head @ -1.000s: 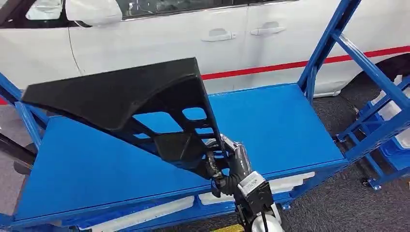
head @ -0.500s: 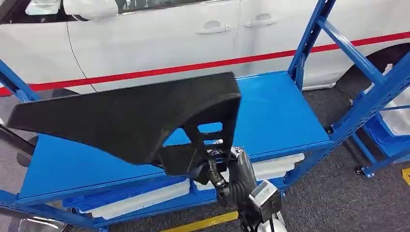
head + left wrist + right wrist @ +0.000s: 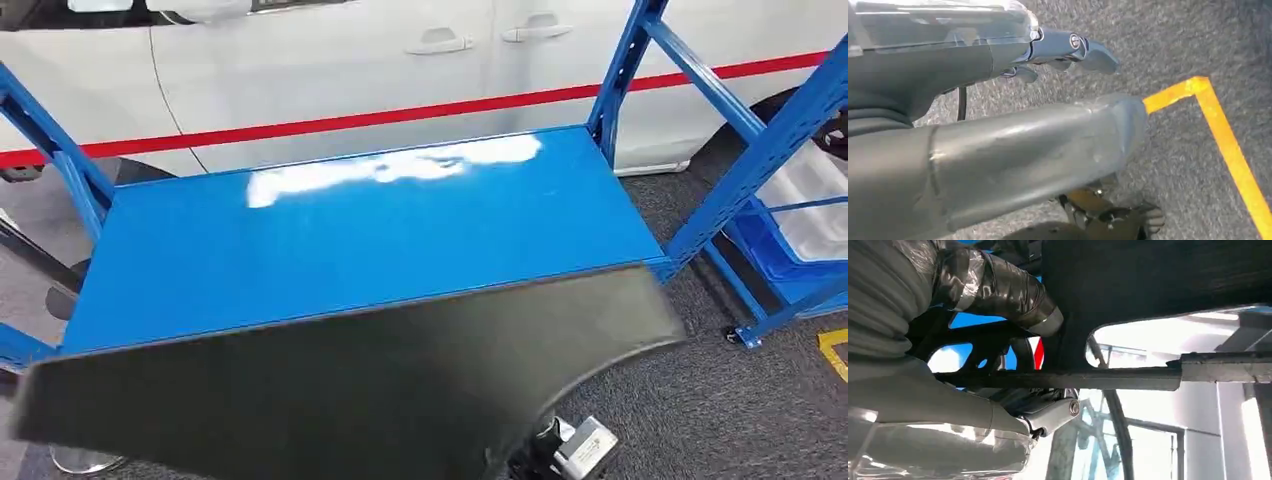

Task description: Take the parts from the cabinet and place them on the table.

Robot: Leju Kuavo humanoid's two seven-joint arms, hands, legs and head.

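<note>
A large black plastic part (image 3: 330, 390) stretches across the near side of the head view, its broad face turned up and tilted. It hangs in front of the near edge of the blue table (image 3: 350, 230) and hides my right hand; just the right wrist (image 3: 580, 450) pokes out beneath it. In the right wrist view, my right hand (image 3: 953, 345) grips a bar of the part's openwork frame (image 3: 1158, 275), with the taped thumb (image 3: 1003, 295) wrapped over it. My left hand (image 3: 998, 130) hangs over grey carpet holding nothing, fingers (image 3: 1073, 47) apart from the thumb.
A white car (image 3: 300, 70) with a red stripe stands just behind the table. Blue rack uprights (image 3: 760, 150) rise at the right, with a blue bin beyond them. Yellow floor tape (image 3: 1228, 145) runs over the carpet near my left hand.
The whole view has shifted and the table sits higher in the picture. The black part has swung from upright over the table to low and flat at the near edge, now covering my right hand.
</note>
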